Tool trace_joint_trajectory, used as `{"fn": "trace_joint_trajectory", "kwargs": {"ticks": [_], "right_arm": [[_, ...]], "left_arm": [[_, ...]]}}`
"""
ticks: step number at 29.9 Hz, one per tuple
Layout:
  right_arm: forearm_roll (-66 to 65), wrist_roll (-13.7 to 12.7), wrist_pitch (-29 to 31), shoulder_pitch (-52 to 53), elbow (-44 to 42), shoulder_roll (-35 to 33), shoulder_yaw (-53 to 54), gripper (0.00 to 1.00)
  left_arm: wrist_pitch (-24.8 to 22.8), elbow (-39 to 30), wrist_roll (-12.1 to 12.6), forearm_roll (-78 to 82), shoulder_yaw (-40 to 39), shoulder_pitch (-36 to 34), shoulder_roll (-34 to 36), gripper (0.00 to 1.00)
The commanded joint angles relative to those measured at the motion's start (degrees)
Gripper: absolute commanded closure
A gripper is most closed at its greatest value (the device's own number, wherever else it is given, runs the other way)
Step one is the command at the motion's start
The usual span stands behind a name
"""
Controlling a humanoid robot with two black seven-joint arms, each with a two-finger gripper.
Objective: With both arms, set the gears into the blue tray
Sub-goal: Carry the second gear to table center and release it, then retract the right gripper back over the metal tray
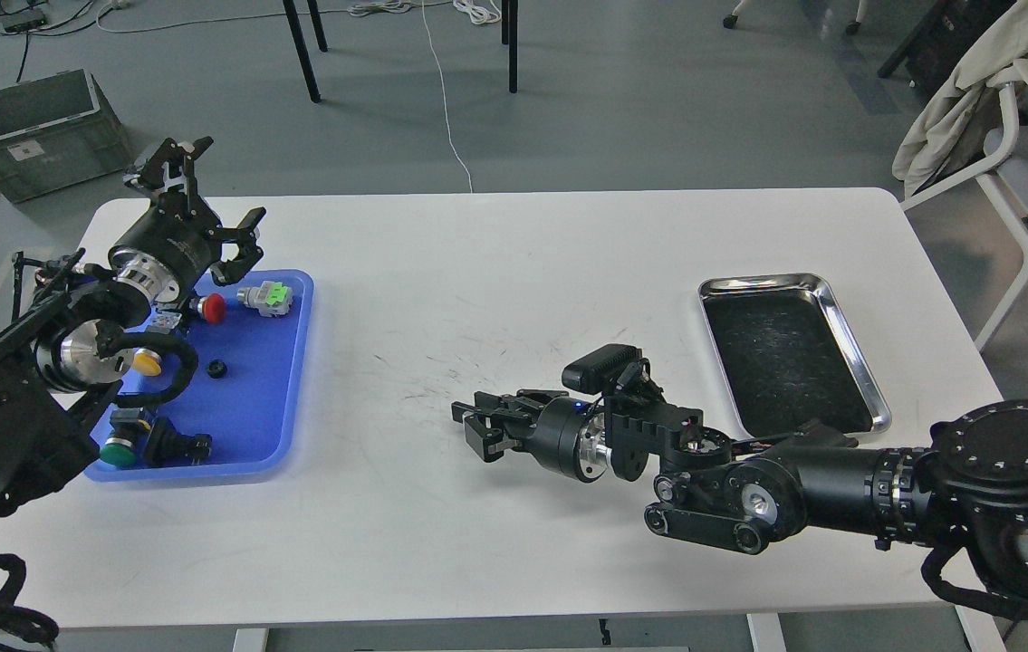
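The blue tray (283, 380) lies at the table's left edge. One small black gear (216, 369) rests on its floor near the middle. My left gripper (208, 195) hangs above the tray's far end, its fingers spread wide open with nothing between them. My right gripper (468, 427) is low over the bare middle of the table and points left toward the tray, a few hands' widths short of it. Its dark fingers lie close together, and I cannot make out whether anything sits between them.
Also in the tray are push-button switches: red (211, 308), green-and-grey (267, 297), yellow (148, 362), green (119, 452), and a black part (175, 445). A shiny steel tray (849, 326) with a dark bottom sits at the right. A grey crate (38, 131) stands on the floor.
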Motion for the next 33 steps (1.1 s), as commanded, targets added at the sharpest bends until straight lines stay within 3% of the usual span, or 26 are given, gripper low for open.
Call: {"fn": "trace_joint_trajectory", "kwargs": {"ticks": [1,10,19,22,27,33], "right_arm": [[0.10,0.09,-0.56,0.00,-0.14,0.00,0.53,0.31],[1.24,0.09,-0.12,0.62,-2.68,0.00,14.84,0.16],[12.75,-0.26,0.05,0.18,-5.15,0.00,39.88,0.13],[18.19,-0.71,0.05,-0.78,-4.80,0.00,48.93,0.06],[23.65,-0.88,0.14,-6.40,-2.26,-0.61,61.51,0.05],[42.69,-1.67,6.98,-11.16,-1.54,-13.50,69.70,0.05]], "left_arm": [[0.00,0.00,0.00,0.03,0.00,0.09,0.00,0.02],[0.09,0.00,0.09,0.03,0.09,0.18,0.61,0.02],[1.06,-0.35,0.09,3.02,0.00,-0.18,1.05,0.02],[1.06,-1.40,0.26,3.72,0.00,-0.09,1.23,0.02],[1.14,-9.56,0.61,10.82,0.00,0.35,6.49,0.02],[1.32,-27.83,1.49,22.16,0.70,1.58,17.38,0.02]]}}
